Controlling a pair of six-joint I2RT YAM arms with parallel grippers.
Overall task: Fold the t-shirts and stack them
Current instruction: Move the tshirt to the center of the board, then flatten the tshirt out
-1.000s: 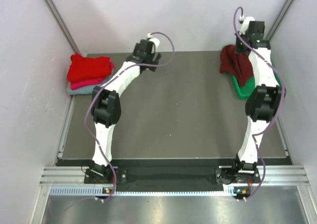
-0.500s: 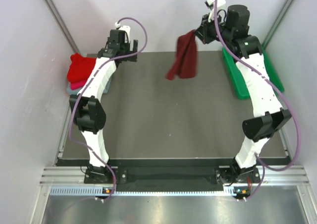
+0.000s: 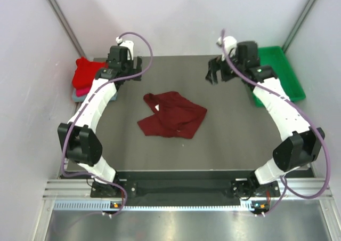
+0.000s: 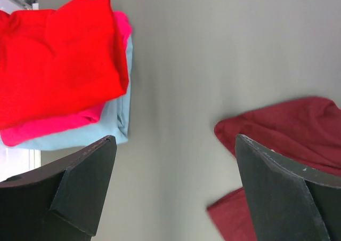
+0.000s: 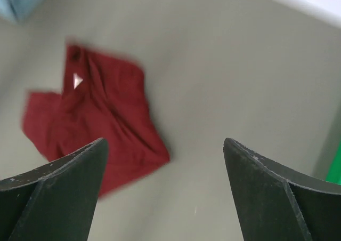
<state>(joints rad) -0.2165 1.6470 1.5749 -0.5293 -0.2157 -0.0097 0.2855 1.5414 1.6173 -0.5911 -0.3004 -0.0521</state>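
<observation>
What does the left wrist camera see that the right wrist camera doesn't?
Only the left wrist view shows three folded shirts piled up: the bright red shirt on top, the pink shirt under it and the grey-blue shirt at the bottom.

Only the right wrist view shows most of the dark maroon shirt, crumpled and blurry, with its white tag, and a sliver of the green tray. A blurry pale-blue scrap in its top-left corner is perhaps that pile.

Both show the maroon shirt on the grey table. The left wrist view catches only its edge.
</observation>
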